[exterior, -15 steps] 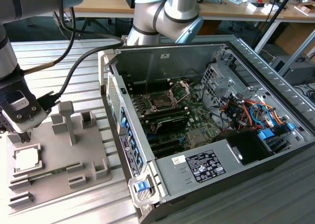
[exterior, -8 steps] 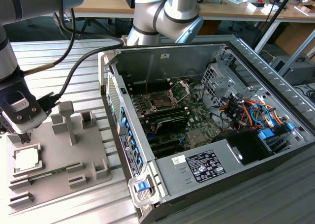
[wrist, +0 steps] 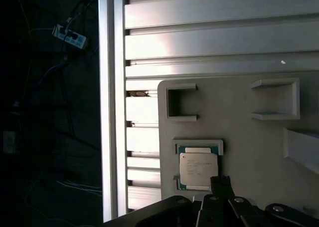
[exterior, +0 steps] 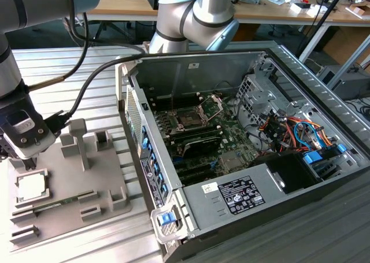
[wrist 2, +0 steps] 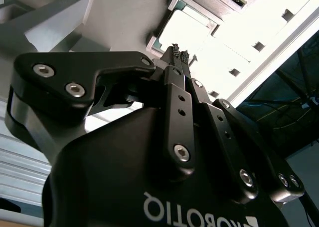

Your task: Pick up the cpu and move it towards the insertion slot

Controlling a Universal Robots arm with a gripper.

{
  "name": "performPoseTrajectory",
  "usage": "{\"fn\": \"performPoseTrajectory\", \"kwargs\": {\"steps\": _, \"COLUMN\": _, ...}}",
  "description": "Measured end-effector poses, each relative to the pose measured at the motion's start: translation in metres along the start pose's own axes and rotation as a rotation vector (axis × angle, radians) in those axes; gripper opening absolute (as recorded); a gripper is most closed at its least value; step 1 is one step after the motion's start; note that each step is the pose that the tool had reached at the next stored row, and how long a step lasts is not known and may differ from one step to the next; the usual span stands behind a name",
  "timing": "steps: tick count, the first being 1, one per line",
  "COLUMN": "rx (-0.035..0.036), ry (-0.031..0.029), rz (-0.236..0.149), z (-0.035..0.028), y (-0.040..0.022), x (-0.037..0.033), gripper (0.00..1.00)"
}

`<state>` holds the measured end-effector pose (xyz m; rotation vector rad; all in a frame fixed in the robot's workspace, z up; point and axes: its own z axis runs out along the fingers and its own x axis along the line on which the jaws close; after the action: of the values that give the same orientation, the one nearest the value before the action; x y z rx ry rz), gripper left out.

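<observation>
The cpu (exterior: pixel 31 186), a flat pale silver square, lies in its recess on the grey holder plate (exterior: pixel 110 179) at the exterior view's left. My gripper (exterior: pixel 27 160) hangs just above the chip, apart from it. In the second wrist view the fingertips (wrist 2: pixel 175 51) are pressed together with nothing between them, over the edge of the cpu (wrist 2: pixel 188 30). The first wrist view shows the cpu (wrist: pixel 198 168) seated in its frame beside the gripper (wrist: pixel 219 179). The insertion slot (exterior: pixel 190 118) sits inside the open computer case with its metal bracket (exterior: pixel 211 105) raised.
A green memory stick (exterior: pixel 55 203) lies on the holder plate beside the cpu. Grey upright posts (exterior: pixel 78 141) stand on the plate. The case wall (exterior: pixel 144 153) rises between the plate and the motherboard. Drive cage and coloured cables (exterior: pixel 295 133) fill the case's right side.
</observation>
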<state>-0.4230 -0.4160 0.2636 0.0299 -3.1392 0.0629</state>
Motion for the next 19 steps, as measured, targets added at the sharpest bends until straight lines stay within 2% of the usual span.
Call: {"fn": "performPoseTrajectory", "kwargs": {"steps": 19, "rx": 0.0000, "ry": 0.0000, "rz": 0.000, "z": 0.0042, "y": -0.0027, "x": 0.0048, "gripper": 0.11}}
